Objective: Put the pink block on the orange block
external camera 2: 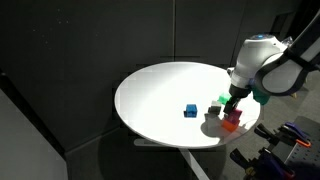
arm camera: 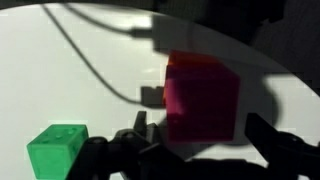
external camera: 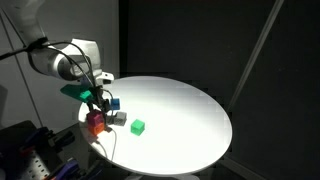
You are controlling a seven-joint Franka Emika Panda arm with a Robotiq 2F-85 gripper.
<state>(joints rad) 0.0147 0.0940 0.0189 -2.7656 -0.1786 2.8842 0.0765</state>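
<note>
The pink block [arm camera: 201, 95] fills the middle of the wrist view, with a thin orange-red edge of the orange block [arm camera: 165, 88] showing at its left side. In both exterior views the pink block [external camera: 95, 117] [external camera 2: 233, 114] appears to rest on top of the orange block [external camera: 96, 128] [external camera 2: 231, 125] near the table's edge. My gripper [arm camera: 200, 132] [external camera: 97, 104] [external camera 2: 234, 102] hangs directly over the stack. Its fingers are wide apart above the pink block, so it is open.
A green cube [arm camera: 56, 150] [external camera: 138, 126] [external camera 2: 226, 94] and a blue cube [external camera: 115, 102] [external camera 2: 190, 110] lie close to the stack on the round white table [external camera: 180, 115] [external camera 2: 160, 95]. The table edge is right beside the stack. Dark curtains surround the table.
</note>
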